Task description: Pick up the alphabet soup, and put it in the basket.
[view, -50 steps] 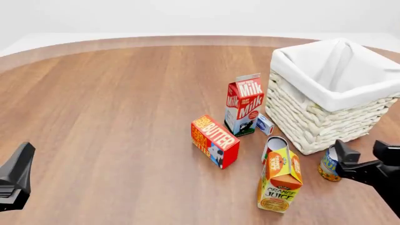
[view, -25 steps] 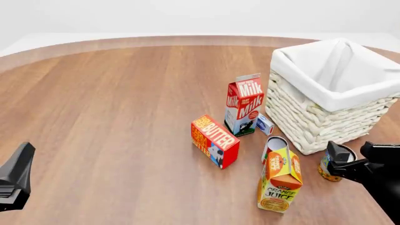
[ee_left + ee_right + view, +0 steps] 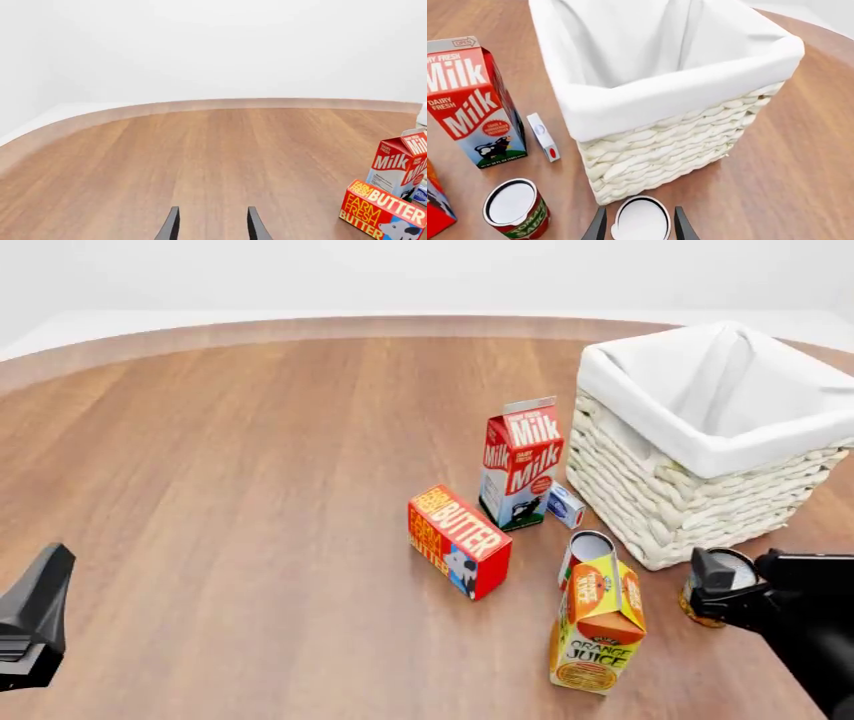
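Soup can [image 3: 641, 220] stands upright on table [image 3: 240, 490], just in front of basket [image 3: 694, 455] near its corner, right of juice carton [image 3: 597, 625]. Right end effector [image 3: 640, 229] straddles can w/ 2 fingers either side, not visibly clamped. Left end effector [image 3: 212, 230] released, over bare table, well apart from the milk carton [image 3: 522, 462] & butter box [image 3: 458, 540].
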Motion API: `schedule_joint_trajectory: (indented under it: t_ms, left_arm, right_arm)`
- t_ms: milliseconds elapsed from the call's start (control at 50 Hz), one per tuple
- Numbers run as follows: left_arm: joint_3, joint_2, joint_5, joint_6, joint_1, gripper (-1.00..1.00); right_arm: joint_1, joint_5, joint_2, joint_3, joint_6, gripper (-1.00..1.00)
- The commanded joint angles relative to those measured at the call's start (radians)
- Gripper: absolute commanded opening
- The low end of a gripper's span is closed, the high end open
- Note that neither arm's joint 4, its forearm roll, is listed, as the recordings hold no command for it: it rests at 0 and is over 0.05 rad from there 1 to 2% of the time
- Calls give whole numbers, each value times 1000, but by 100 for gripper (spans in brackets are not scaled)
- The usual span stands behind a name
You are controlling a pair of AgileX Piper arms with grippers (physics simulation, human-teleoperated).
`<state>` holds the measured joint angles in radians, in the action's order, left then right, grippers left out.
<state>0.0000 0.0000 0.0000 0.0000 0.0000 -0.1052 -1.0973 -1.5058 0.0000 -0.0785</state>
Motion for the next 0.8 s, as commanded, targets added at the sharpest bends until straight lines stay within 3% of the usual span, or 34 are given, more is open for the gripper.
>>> schedule_joint_trajectory:
  t_ms: [20,800]
  left_arm:
    - [0,0,0,0,0,100]
    - [0,0,0,0,0,100]
  right_arm:
    - [-4,-89,-99,0,-4,100]
    - [-13,-122,-173,0,5,100]
